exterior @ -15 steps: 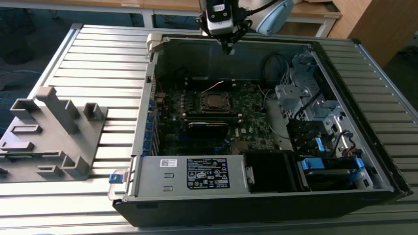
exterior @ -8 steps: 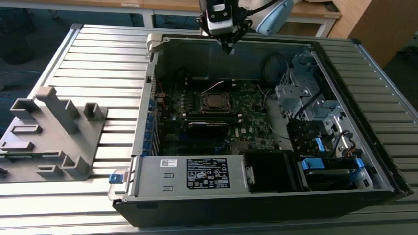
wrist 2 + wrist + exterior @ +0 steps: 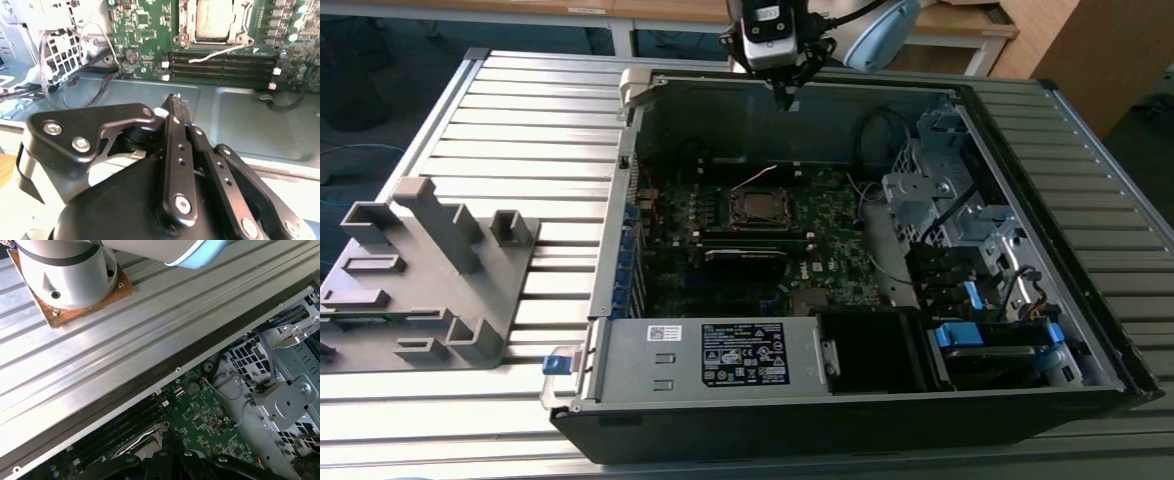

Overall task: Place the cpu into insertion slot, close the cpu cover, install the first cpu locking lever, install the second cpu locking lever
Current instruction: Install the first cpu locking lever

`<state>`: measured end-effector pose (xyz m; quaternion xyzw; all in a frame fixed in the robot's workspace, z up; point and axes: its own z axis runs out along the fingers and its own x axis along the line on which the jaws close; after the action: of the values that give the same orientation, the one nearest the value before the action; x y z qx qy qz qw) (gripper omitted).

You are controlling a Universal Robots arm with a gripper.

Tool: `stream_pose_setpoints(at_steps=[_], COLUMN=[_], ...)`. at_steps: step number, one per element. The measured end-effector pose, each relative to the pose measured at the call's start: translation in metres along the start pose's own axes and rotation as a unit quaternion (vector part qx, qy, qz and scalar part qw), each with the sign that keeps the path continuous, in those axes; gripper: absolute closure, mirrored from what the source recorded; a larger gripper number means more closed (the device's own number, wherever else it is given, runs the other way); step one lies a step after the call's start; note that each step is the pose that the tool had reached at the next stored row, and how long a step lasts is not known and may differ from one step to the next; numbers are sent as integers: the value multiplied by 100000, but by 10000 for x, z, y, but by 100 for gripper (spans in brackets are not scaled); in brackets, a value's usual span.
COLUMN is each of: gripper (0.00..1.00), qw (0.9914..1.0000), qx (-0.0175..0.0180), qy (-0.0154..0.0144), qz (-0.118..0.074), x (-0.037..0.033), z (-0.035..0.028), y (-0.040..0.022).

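Note:
The open computer case (image 3: 620, 200) lies on the ribbed metal table. The insertion slot (image 3: 761, 210) sits in the middle of the green board. In it rests the cpu (image 3: 215, 19), its silver-grey face up. The silvery cpu cover (image 3: 183, 22) frames the chip and looks laid down over it. One lever is unlatched; whether the other is latched I cannot tell. My gripper (image 3: 785, 98) hangs over the case's far wall, well apart from the slot. Its black fingers (image 3: 172, 130) are pressed together, tips (image 3: 176, 100) over the bare case floor, with nothing between them.
A raised cpu locking lever reaches over the black memory slots (image 3: 220, 67) beside the socket. The labelled power-supply box (image 3: 720, 355) fills the near side and a drive cage (image 3: 947, 190) the exterior view's right. A grey fixture (image 3: 427, 270) stands on the left. The arm's base (image 3: 70, 275) is bolted to the table.

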<state>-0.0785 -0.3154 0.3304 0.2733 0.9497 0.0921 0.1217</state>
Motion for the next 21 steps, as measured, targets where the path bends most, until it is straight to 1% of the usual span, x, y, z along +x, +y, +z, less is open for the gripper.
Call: stream_pose_setpoints(at_steps=[4, 5, 6, 7, 8, 10, 16, 17, 21], gripper=[89, 89, 89, 89, 89, 89, 89, 89, 89], qw=[100000, 100000, 100000, 99999, 99999, 99998, 99996, 99995, 99995], qx=[21, -20, 5, -12, 76, 29, -3, -32, -17], qy=[-105, -220, -217, -335, -453, -600, -771, -830, -873], qz=[19, 51, 44, 77, 100, 231, 393, 465, 522], x=[2, 5, 5, 7, 8, 17, 45, 48, 53], z=[1, 6, 5, 10, 10, 18, 41, 59, 83], y=[2, 0, 1, -2, -1, -8, -29, -38, -43])
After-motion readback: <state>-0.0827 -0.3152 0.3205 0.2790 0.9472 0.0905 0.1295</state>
